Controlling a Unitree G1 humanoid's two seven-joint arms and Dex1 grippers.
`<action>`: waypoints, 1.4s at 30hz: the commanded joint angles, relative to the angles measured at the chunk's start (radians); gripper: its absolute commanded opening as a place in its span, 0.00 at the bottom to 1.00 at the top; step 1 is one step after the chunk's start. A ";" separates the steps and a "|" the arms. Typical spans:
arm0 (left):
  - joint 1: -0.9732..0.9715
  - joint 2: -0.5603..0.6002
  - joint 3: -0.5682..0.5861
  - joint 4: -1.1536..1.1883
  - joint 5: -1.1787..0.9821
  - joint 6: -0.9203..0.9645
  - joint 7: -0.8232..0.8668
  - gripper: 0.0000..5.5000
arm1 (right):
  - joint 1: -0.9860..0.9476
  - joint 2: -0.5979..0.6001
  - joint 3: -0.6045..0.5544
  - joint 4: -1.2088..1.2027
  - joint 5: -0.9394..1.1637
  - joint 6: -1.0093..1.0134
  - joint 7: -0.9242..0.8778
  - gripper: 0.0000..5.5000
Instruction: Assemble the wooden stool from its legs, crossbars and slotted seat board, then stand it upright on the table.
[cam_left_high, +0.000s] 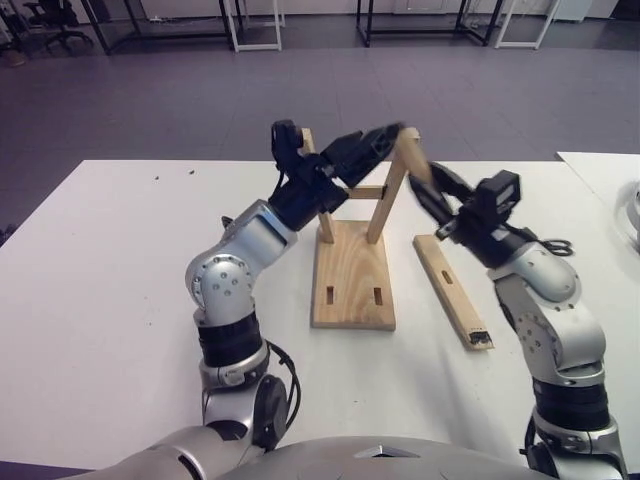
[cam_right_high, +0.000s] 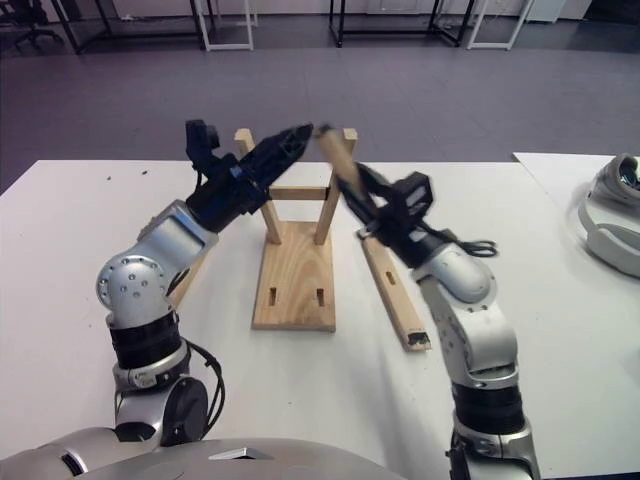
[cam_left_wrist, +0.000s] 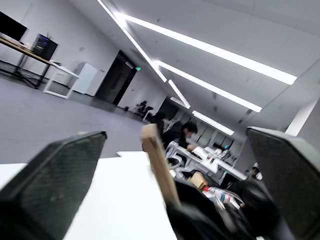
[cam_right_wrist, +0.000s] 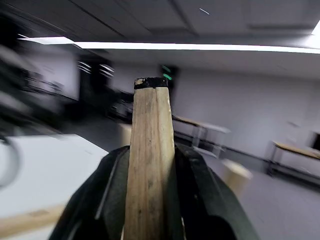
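Observation:
The slotted seat board (cam_left_high: 352, 285) lies flat on the white table. Two legs (cam_left_high: 388, 190) stand in its far slots, joined by a crossbar (cam_left_high: 366, 192). My left gripper (cam_left_high: 375, 140) hovers open beside the tops of those legs, holding nothing. My right gripper (cam_right_high: 358, 185) is shut on another wooden leg (cam_right_high: 335, 150), held tilted in the air with its tip near the left fingertips. In the right wrist view that leg (cam_right_wrist: 147, 150) rises between the fingers (cam_right_wrist: 200, 190). In the left wrist view it (cam_left_wrist: 159, 165) shows between the spread fingers (cam_left_wrist: 55, 175).
A loose wooden leg (cam_left_high: 452, 292) lies on the table to the right of the seat board. Another wooden piece (cam_right_high: 185, 282) lies partly hidden under my left arm. A white and grey object (cam_right_high: 610, 215) sits on the neighbouring table at far right.

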 joint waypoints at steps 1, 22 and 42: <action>-0.043 0.015 -0.010 -0.001 -0.107 0.041 0.074 0.79 | -0.070 0.021 0.081 -0.069 -0.014 0.049 -0.023 0.24; 0.027 0.114 -0.059 -0.031 -0.273 -0.051 0.281 0.09 | -0.077 0.027 0.117 -0.074 -0.103 0.041 -0.056 0.24; 0.314 0.580 -0.026 0.394 0.326 -0.585 -0.208 0.07 | 0.108 -0.022 -0.123 0.365 -0.208 -0.029 -0.162 0.43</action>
